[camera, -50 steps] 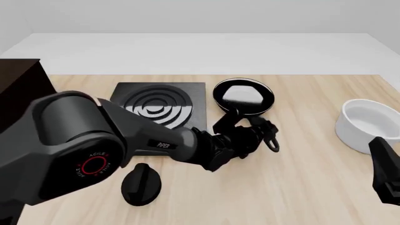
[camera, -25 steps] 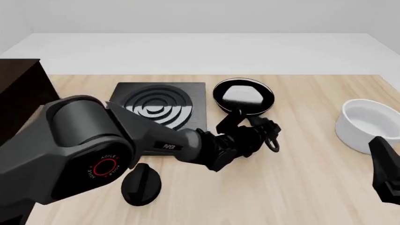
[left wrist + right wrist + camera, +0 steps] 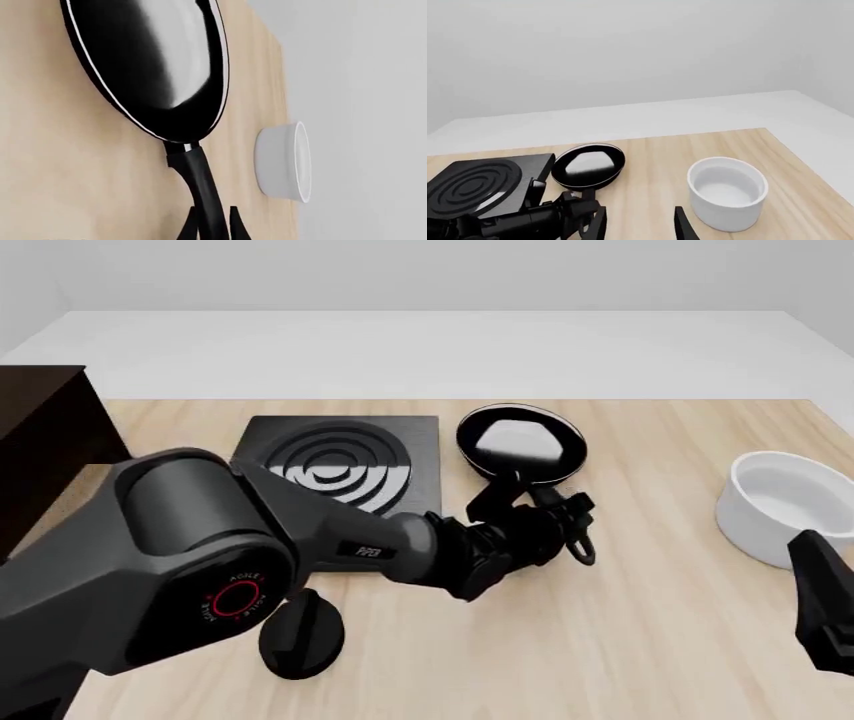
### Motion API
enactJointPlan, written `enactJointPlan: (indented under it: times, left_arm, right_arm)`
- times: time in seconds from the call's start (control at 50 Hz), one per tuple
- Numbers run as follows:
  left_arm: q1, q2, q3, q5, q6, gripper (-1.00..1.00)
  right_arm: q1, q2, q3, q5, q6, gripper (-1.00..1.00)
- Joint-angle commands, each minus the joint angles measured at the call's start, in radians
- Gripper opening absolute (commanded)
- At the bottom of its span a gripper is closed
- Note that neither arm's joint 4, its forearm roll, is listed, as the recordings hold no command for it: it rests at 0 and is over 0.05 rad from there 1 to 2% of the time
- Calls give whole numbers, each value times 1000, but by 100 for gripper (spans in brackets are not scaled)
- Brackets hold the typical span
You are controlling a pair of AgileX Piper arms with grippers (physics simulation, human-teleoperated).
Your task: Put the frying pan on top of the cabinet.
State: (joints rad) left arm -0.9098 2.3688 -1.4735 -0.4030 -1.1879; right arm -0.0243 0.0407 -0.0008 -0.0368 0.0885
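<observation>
The large, boxy, dark brown wooden cabinet point(image 3: 47, 455) stands far left of the flat square black stove plate with concentric rings point(image 3: 343, 472); only the front view shows it, cut by the frame edge. Nearer the camera than the stove plate lies a black oval knob point(image 3: 302, 633), also seen in that view alone. Just right of the stove plate, resting flat on the light wooden table point(image 3: 641, 640), is the small round glossy black frying pan point(image 3: 519, 446), its long thin handle running toward the camera. The left gripper point(image 3: 550, 512) sits over that handle; in the left wrist view its two dark fingertips point(image 3: 235, 225) flank the handle closely on either side, though whether they press it cannot be told. That same close view shows the silver collar where handle meets pan. Well right of the stove plate sits a white round ceramic bowl point(image 3: 785, 508). The right gripper point(image 3: 639, 227) hangs near the bowl, its fingers spread apart and holding nothing, as the right wrist view shows.
</observation>
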Motion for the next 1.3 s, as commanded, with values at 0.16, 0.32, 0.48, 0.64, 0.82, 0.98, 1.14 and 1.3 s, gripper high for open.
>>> enactJointPlan:
  times: [0.16, 0.32, 0.48, 0.64, 0.82, 0.98, 1.14, 1.3]
  left_arm:
    - [-2, 65, 3, -30, -56, -100]
    - [13, 36, 23, -23, -43, -100]
    - [22, -16, 36, -8, -4, -100]
    - [32, -79, 71, -25, 14, -100]
    - [37, -205, 150, -67, 40, -100]
    - [34, -290, 202, -78, 44, -100]
    - [29, -390, 249, -78, 77, -100]
    - [22, -463, 283, -77, 98, -100]
  right_arm:
    - [0, 5, 0, -4, -1, 100]
    - [0, -3, 0, 3, -2, 100]
    - [2, -3, 0, 3, -3, 100]
    - [2, -2, 0, 2, -5, 100]
    - [3, -9, 1, 7, -6, 100]
    - [4, -3, 0, 2, -8, 100]
    - [6, -4, 0, 3, -11, 100]
    - [6, -9, 0, 8, -14, 100]
